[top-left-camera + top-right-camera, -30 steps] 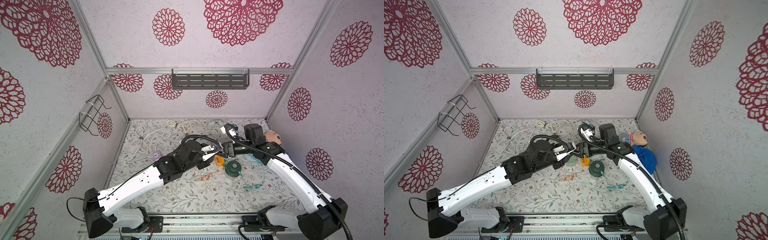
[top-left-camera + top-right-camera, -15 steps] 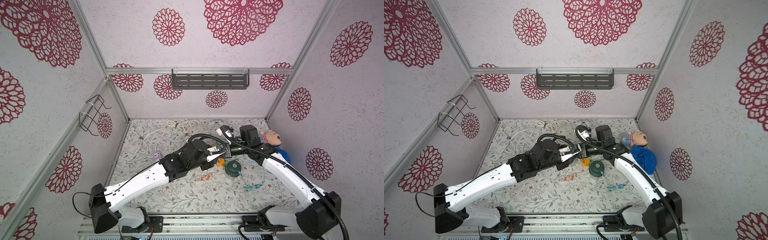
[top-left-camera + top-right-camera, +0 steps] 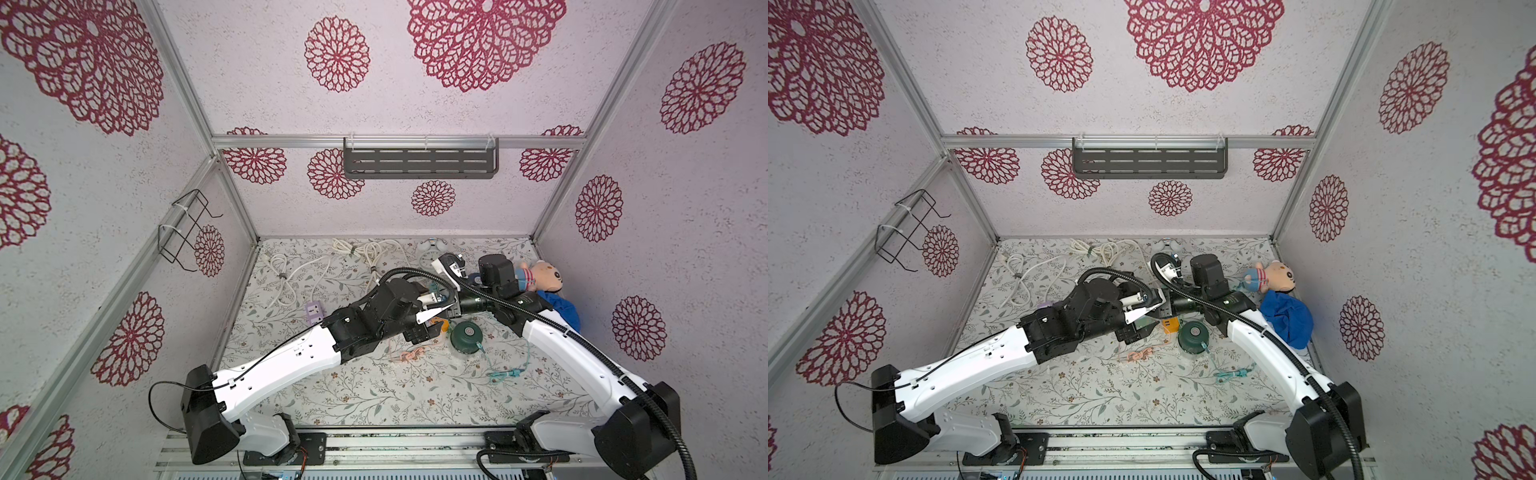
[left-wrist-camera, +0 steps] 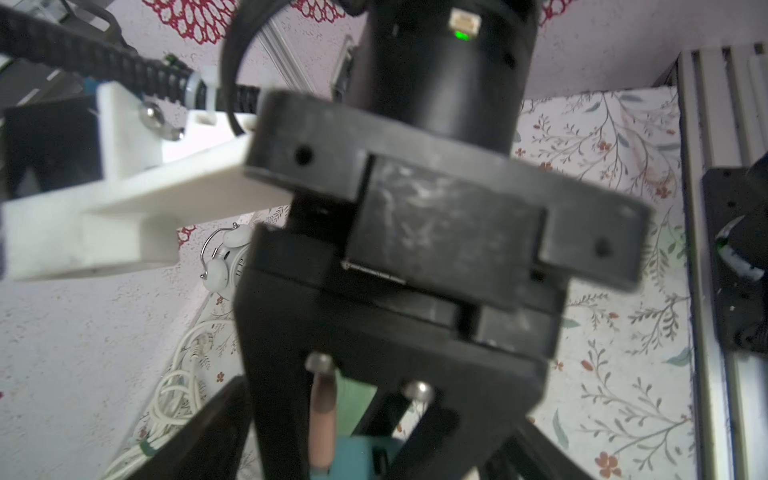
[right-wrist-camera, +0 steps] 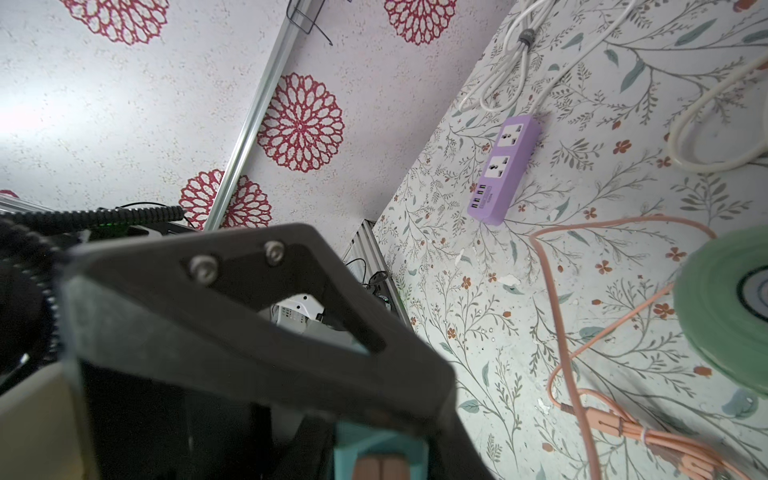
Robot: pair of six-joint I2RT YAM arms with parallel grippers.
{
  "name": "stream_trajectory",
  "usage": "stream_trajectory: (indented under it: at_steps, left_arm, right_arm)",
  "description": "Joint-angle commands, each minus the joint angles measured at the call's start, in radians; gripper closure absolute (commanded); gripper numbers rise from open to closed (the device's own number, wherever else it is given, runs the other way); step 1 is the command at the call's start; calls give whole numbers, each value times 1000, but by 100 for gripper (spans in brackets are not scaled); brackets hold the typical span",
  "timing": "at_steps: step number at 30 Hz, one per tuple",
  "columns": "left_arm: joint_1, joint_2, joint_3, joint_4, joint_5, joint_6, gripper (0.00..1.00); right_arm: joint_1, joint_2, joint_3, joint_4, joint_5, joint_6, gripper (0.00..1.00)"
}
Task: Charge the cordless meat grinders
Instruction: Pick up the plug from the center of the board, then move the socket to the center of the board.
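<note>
I see the worktop [image 3: 374, 399] open along its near edge, my left arm [image 3: 291, 361] and right arm [image 3: 561, 345] meeting over its middle, dark green grinder [image 3: 466, 338] and teal cable [image 3: 505, 374] blocking toward the right edge, white cords [image 3: 365, 251] crowding the far edge.

Floral tabletop [image 3: 374, 395] — dark green grinder [image 3: 466, 333], purple power strip [image 3: 313, 312], white cords [image 3: 352, 249], plush doll [image 3: 544, 280]

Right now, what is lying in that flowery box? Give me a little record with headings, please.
floor: flowered mat
dark green grinder: upright mid-mat, teal cable beside it
mint grinder: about half of it shows in the right wrist view, pink cable alongside
purple strip: left side, sockets empty
white cords: coiled at the back
clock: back edge
doll: by the right wall
arms: left arm and right arm meet mid-mat, hiding what lies under them
</note>
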Motion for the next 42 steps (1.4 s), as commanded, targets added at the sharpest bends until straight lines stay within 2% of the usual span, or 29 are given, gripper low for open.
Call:
stream_trajectory:
  at_steps: [1, 7, 12, 15, 18, 19, 21, 23, 26, 29, 32, 36, 42]
  left_arm:
    - [-10, -35, -20, 98, -35, -13, 3]
    - [-10, -113, -94, 113, -113, -100, 3]
    - [-11, -234, -195, 92, -228, -259, 3]
    - [-7, -313, -245, 55, -440, -443, 3]
    - [48, -350, -237, -94, -597, -724, 3]
    - [99, -347, -216, -183, -575, -828, 3]
    - [236, -316, -172, -355, -452, -993, 3]
    - [365, -259, -149, -493, -347, -1079, 3]
    - [501, -166, -150, -607, -260, -1123, 3]
    - [547, -90, -190, -616, -264, -1113, 3]
    - [600, -3, -234, -571, -214, -1095, 3]
    - [634, 132, -241, -537, -223, -1065, 3]
    - [668, 275, -274, -422, -149, -1047, 0]
  right_arm:
    - [-8, -40, 40, 38, 29, 14, 100]
    - [-49, -30, 56, -41, 209, -15, 100]
    - [-72, -20, 66, -71, 316, -25, 100]
    - [-74, -22, 63, -72, 367, -36, 100]
    - [-74, -15, 58, -65, 402, -42, 100]
    - [-73, -12, 58, -61, 406, -43, 100]
    - [-72, -9, 52, -53, 419, -42, 100]
    - [-73, -6, 47, -48, 436, -47, 100]
    - [-68, -3, 53, -67, 469, -54, 100]
    - [-43, -21, 47, -88, 520, -72, 100]
    - [-25, -44, 7, -51, 522, -52, 100]
    - [3, -45, 0, -57, 528, -51, 100]
    - [46, -57, 6, -93, 586, -85, 100]
